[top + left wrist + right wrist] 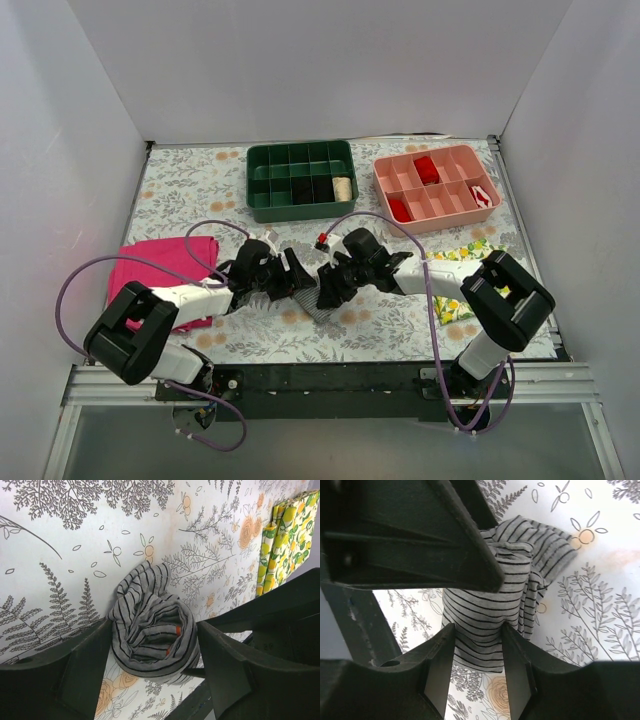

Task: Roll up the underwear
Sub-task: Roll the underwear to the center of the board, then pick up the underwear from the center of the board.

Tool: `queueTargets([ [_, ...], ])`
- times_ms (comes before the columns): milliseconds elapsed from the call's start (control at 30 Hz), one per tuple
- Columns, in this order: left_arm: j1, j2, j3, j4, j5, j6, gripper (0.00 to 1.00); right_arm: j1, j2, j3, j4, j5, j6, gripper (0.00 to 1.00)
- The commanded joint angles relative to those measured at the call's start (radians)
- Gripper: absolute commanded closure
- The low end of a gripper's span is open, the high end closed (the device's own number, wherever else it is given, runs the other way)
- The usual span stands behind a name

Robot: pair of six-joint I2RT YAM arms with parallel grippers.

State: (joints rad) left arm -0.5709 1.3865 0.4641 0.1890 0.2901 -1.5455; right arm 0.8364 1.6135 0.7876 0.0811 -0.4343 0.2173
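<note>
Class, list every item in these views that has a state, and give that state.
underwear: rolled into a loose bundle
left gripper: partly open around the roll
right gripper: partly open at the roll
pink cloth: lying flat, untouched
lemon cloth: folded
green tray: partly filled
pink tray: partly filled

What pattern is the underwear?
The underwear is grey with thin dark stripes; left wrist view shows best.

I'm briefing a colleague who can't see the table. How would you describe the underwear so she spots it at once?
On the floral-print table, in front of the green tray, the left end effector and right end effector converge. Between them lies the underwear, a small rolled bundle: grey with fine dark stripes, unlike the magenta cloth and lemon-print cloth.
</note>
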Motion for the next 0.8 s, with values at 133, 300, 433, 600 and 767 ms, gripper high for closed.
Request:
queueTargets([
  [133,-0.004,0.023,-0.033,0.076,-0.002,-0.033,0.48,-0.01,0.037,-0.031,0.088,-0.09,0.079,0.49],
  [300,-0.007,0.032,-0.03,0.084,0.009,-0.028,0.69,-0.023,0.034,-0.042,0.098,-0.092,0.091,0.46],
  [433,-0.007,0.043,-0.024,0.072,0.018,-0.019,0.78,-0.026,0.007,-0.037,0.079,-0.069,0.085,0.38],
  [600,-0.007,0.046,-0.002,0.008,0.018,-0.007,0.82,-0.026,-0.104,-0.014,-0.015,0.064,0.036,0.23],
  [767,-0.009,0.06,0.051,-0.101,0.023,-0.01,0.84,0.027,-0.268,0.031,-0.145,0.273,-0.062,0.18],
])
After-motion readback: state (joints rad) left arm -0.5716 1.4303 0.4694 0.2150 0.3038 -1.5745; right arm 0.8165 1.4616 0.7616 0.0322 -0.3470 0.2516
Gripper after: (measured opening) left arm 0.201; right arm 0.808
